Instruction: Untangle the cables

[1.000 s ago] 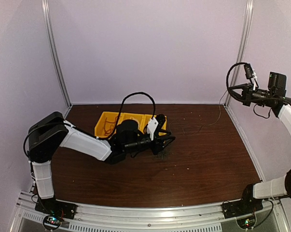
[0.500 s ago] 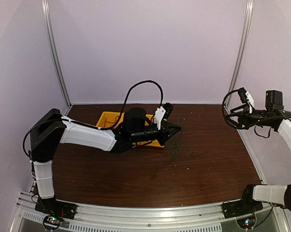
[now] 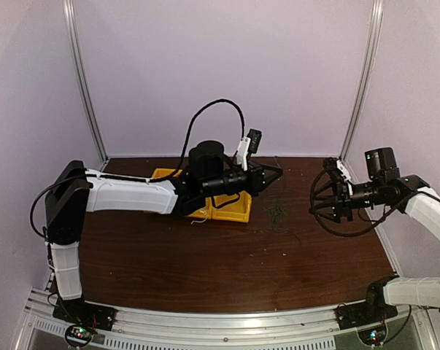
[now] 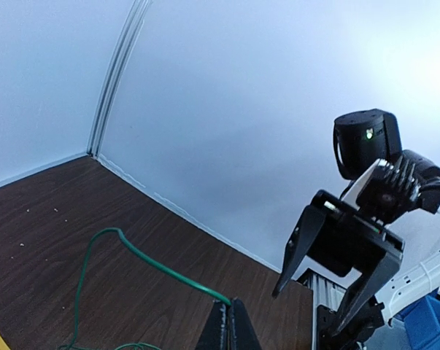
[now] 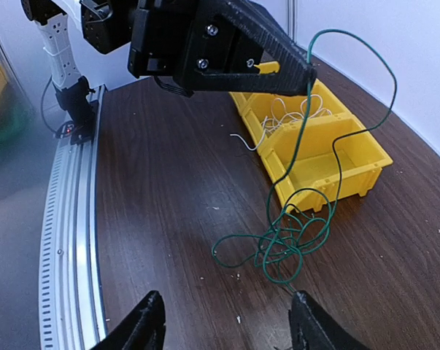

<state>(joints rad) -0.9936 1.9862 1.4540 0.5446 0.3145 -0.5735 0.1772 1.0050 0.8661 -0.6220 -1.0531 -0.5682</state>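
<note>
My left gripper (image 3: 279, 173) is shut on the dark green cable (image 5: 292, 239) partway along its length. It holds that part up to the right of the yellow bin (image 3: 238, 213). The cable hangs from the fingertips (image 4: 233, 322) in a long loop. Its tangled coils (image 3: 276, 214) hang above the table beside the bin's corner. A white cable (image 5: 294, 111) lies curled inside the bin (image 5: 329, 149), one end trailing over the wall. My right gripper (image 3: 318, 197) faces the left one from the right, open and holding nothing, its fingers (image 5: 150, 324) wide apart above the table short of the coils. No red cable shows.
The left arm's thick black hose (image 3: 205, 120) arches above the bin. Metal frame posts (image 3: 362, 80) stand at the back corners against pale walls. A slotted rail (image 5: 66, 240) runs along the near edge. Small crumbs dot the dark wood table (image 3: 205, 270).
The left gripper shut on the green cable and carried it up and to the right, away from the bin. The right gripper opened and swung down and left toward the table's middle.
</note>
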